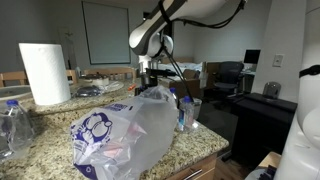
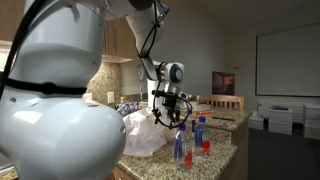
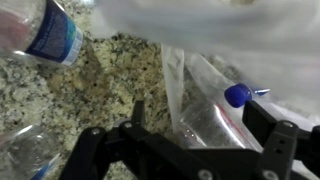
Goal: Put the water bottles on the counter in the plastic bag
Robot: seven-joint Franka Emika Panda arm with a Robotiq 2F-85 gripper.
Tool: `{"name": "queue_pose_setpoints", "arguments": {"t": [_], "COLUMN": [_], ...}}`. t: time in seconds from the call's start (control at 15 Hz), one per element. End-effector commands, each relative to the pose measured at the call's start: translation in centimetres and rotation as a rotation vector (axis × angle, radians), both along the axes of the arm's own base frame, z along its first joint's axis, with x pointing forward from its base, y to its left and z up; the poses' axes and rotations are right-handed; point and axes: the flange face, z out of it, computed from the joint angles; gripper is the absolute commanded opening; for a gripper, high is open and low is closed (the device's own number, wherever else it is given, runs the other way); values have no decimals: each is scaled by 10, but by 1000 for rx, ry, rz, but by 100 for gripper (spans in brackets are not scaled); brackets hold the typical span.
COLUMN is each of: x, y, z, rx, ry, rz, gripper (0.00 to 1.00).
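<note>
Granite table (image 1: 45, 150), speckled beige and brown, with a paper-towel roll (image 1: 45, 72) at the upper left.

Plastic bag (image 1: 130, 130): translucent white, blue print, heavily crinkled. It lay across the lower middle of the frame in both exterior views. Its mouth could not be made out.

Water bottles (image 2: 180, 142): clear, blue caps, blue-and-red labels. Two stood upright at lower centre-right, just beside the bag. Others stood at the left edge (image 1: 10, 125). In the wrist view one stood at the upper left (image 3: 50, 35), and a blue cap (image 3: 236, 95) showed right of centre against bag film. Whether that one was inside could not be told.

Jaws: spread wide and empty, above the bag's edge.

Handling, as judged: grip across a bottle's body below the cap. Squeeze lightly, since thin walls would likely dent. Avoid snagging the film, and release well inside the limp bag.
</note>
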Motion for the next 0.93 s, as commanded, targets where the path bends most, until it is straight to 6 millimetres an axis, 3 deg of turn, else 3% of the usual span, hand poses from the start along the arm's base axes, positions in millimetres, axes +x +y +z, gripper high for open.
{"name": "queue_pose_setpoints", "arguments": {"t": [0.0, 0.27, 0.53, 0.87], "x": [8, 11, 40, 67], "y": [-23, -38, -37, -44], "z": [21, 52, 84, 87], "rx": [-61, -34, -10, -28], "ry": [-34, -177, -403, -468], "rz": [-91, -144, -171, -203], "gripper": [100, 100, 100, 100]}}
